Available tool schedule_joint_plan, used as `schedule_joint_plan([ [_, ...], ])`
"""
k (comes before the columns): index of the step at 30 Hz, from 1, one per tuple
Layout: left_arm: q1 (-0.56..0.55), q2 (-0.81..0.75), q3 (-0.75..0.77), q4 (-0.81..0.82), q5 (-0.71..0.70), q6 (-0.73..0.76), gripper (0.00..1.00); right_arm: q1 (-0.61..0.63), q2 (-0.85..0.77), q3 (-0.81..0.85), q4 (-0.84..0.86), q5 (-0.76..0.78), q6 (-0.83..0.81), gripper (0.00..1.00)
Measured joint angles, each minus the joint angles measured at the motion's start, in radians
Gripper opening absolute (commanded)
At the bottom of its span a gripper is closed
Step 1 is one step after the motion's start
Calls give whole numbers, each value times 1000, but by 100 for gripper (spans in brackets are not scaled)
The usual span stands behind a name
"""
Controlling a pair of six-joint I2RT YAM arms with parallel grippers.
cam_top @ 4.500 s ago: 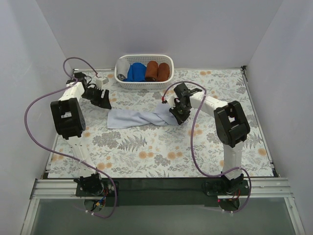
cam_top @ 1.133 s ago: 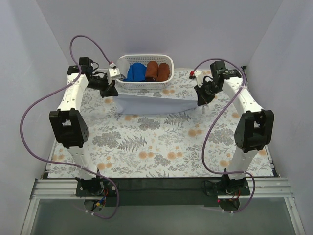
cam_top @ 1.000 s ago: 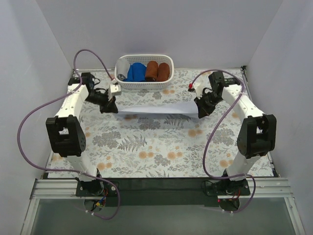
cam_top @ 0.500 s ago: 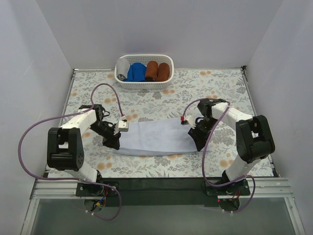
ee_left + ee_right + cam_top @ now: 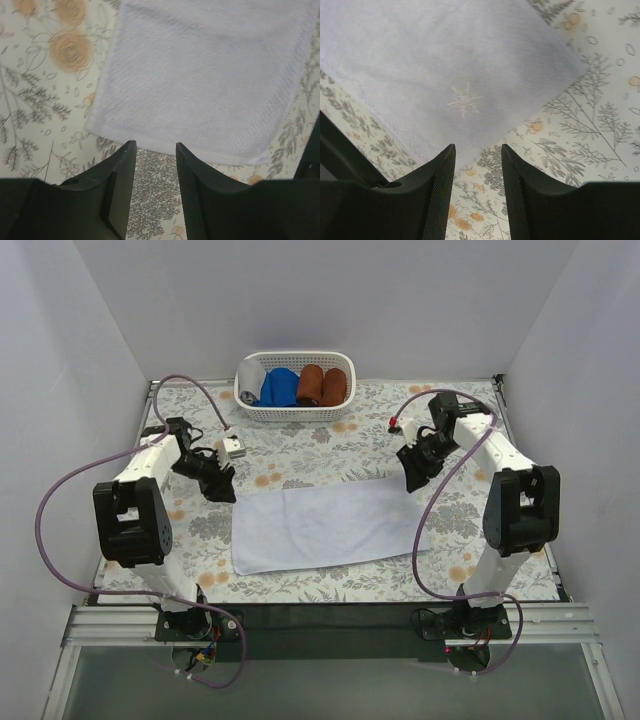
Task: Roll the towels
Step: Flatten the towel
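Pale towel (image 5: 325, 525) lay flat mid-frame, limp and light; I reckoned a long edge best to pinch; left gripper (image 5: 154, 147) and right gripper (image 5: 477, 150) hung open, empty.

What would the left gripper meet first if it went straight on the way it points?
Probably the near edge of the pale lavender towel just ahead of the left gripper. Depth is unclear, so the floral table cover beside it could come first.

No words, numbers or brand marks can be read anywhere. The towel (image 5: 420, 60) bears only a small stitched star-like motif (image 5: 464, 101), pale on pale. The tablecloth (image 5: 330, 450) around the towel carries flowers and ferns, no lettering.
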Motion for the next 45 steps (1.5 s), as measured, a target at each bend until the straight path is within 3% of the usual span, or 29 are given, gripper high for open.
schedule_joint_plan([
  [6, 43, 85, 4, 216, -66, -205, 38, -46, 146, 74, 72, 81, 81, 41],
  [16, 26, 187, -11, 357, -177, -312, 39, -36, 325, 190, 149, 145, 179, 44],
  [19, 8, 187, -19, 388, -188, -325, 37, -29, 353, 197, 171, 166, 192, 41],
  [23, -33, 181, -30, 439, -225, -330, 35, -14, 360, 178, 213, 204, 210, 29],
  [25, -48, 181, -30, 457, -234, -334, 33, -5, 351, 162, 236, 227, 214, 23],
  [30, -85, 201, -10, 474, -243, -345, 13, 5, 330, 127, 283, 271, 229, 6],
  [33, -96, 227, 21, 471, -240, -349, 2, 5, 328, 121, 288, 274, 244, 1],
  [45, -101, 364, 200, 504, -230, -484, 0, -14, 371, 190, 292, 341, 300, 1],
])
